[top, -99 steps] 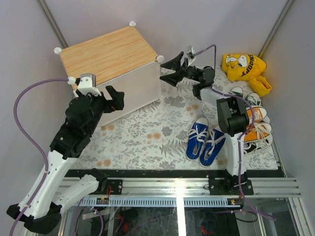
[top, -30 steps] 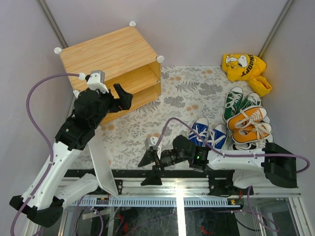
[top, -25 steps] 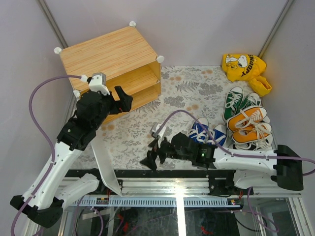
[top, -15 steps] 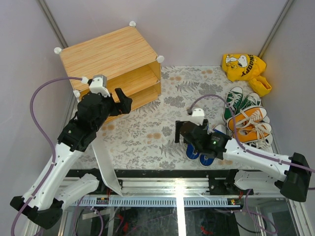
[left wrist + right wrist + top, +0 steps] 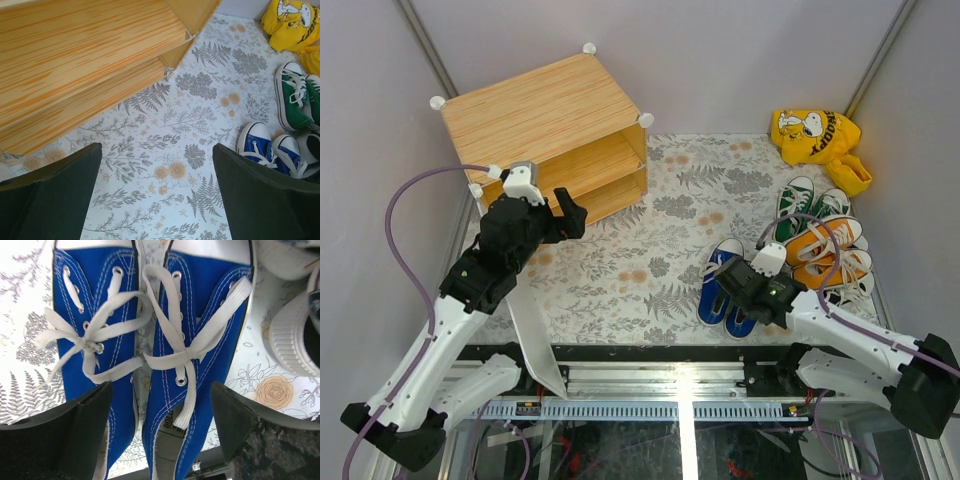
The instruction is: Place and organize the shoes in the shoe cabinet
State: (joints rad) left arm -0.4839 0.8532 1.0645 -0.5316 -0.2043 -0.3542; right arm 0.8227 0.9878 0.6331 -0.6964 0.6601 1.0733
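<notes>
The shoe cabinet (image 5: 535, 110) stands at the far left with its front open and its wooden shelves (image 5: 85, 55) showing. The blue shoes (image 5: 713, 292) lie side by side on the floral mat, toes away from me. My right gripper (image 5: 736, 290) hovers open right over them; in the right wrist view the blue shoes (image 5: 150, 335) fill the frame, and the gripper (image 5: 160, 415) straddles their heel ends without touching. My left gripper (image 5: 568, 212) is open and empty in front of the cabinet (image 5: 157, 190). Green shoes (image 5: 800, 198), orange shoes (image 5: 828, 243) and white shoes (image 5: 855, 285) lie at the right.
The cabinet's white door panel (image 5: 535, 345) lies folded down toward the front edge at the left. A yellow dog-print bag (image 5: 815, 135) sits at the far right corner. Grey walls close in on both sides. The floral mat (image 5: 650, 230) is bare between cabinet and shoes.
The cabinet door has come open. My right arm has swung from the front edge near the middle rightward to above the blue shoes. My left arm has drawn back slightly.
</notes>
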